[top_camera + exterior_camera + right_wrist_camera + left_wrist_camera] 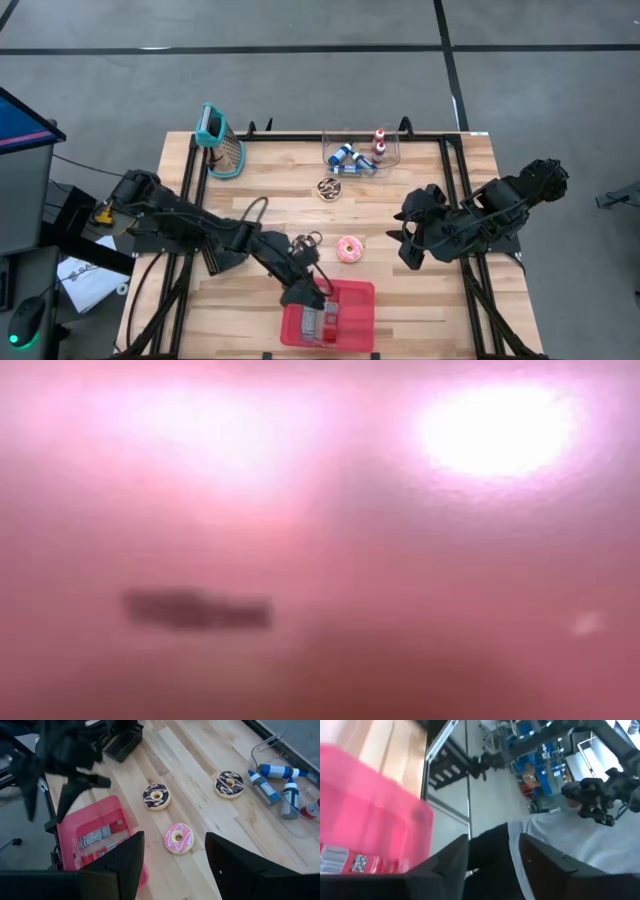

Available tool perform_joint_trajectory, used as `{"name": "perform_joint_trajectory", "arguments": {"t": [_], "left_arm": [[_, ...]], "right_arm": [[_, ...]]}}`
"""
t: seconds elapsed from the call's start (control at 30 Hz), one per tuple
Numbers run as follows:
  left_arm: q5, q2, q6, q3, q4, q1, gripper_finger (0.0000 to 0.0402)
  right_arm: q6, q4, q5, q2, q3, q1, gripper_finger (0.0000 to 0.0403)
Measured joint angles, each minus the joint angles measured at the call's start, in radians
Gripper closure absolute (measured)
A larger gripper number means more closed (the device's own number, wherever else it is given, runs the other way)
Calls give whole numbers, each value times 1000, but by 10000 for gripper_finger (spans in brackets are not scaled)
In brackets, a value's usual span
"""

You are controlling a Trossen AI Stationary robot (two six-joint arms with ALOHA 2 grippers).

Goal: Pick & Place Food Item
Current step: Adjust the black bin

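Left pincer (312, 297) hovering over the pink bin (350, 300) at the table's (260, 180) near edge, fingers parted, gripping nothing. Packaged item (322, 322) lying inside the bin. Right pincer (405, 240) waiting over the table's right side, fingers standing apart and empty. Pink donut and a chocolate donut sitting near the bin; another chocolate donut (156, 796) resting farther off.

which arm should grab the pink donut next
Probably the right. The right gripper is open, empty and faces the pink donut close by. The left gripper is over the red bin.
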Motion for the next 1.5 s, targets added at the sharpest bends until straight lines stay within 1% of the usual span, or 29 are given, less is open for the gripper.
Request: {"name": "perform_joint_trajectory", "arguments": {"t": [0.07,0.17,0.3,0.4,0.47,0.57,0.67,0.77,0.87,0.97,1.0,1.2,1.3,1.4,1.5], "left_arm": [[-39,-45,33,0,-30,1,204],[-129,-131,91,1,-174,1,188],[-298,-266,123,1,-512,-3,192],[-398,-355,120,1,-760,-21,203],[-423,-396,70,2,-920,-35,209],[-425,-426,-99,1,-1197,-48,216],[-425,-431,-243,1,-1384,-70,227],[-445,-431,-358,-4,-1512,-85,256],[-468,-431,-458,-28,-1629,-84,305],[-463,-431,-479,-80,-1671,-71,373],[-458,-431,-476,-98,-1659,-65,387],[-386,-441,-429,-234,-1542,-6,400],[-378,-444,-416,-298,-1482,26,401],[-372,-444,-371,-356,-1419,70,401],[-368,-444,-326,-405,-1323,118,401]], "right_arm": [[1,0,15,0,0,8,201],[5,6,19,0,0,14,201],[24,8,43,0,0,29,201],[39,7,79,0,0,43,201],[60,3,98,0,0,48,201],[87,1,119,0,0,45,201],[114,0,144,0,0,43,200],[138,1,172,0,0,37,201],[140,1,186,0,0,34,201],[149,3,193,0,0,25,201],[149,4,193,0,0,21,201],[148,7,193,0,0,1,201],[150,8,192,0,0,1,201],[151,8,192,0,0,1,201],[151,8,191,0,0,1,201]]}}
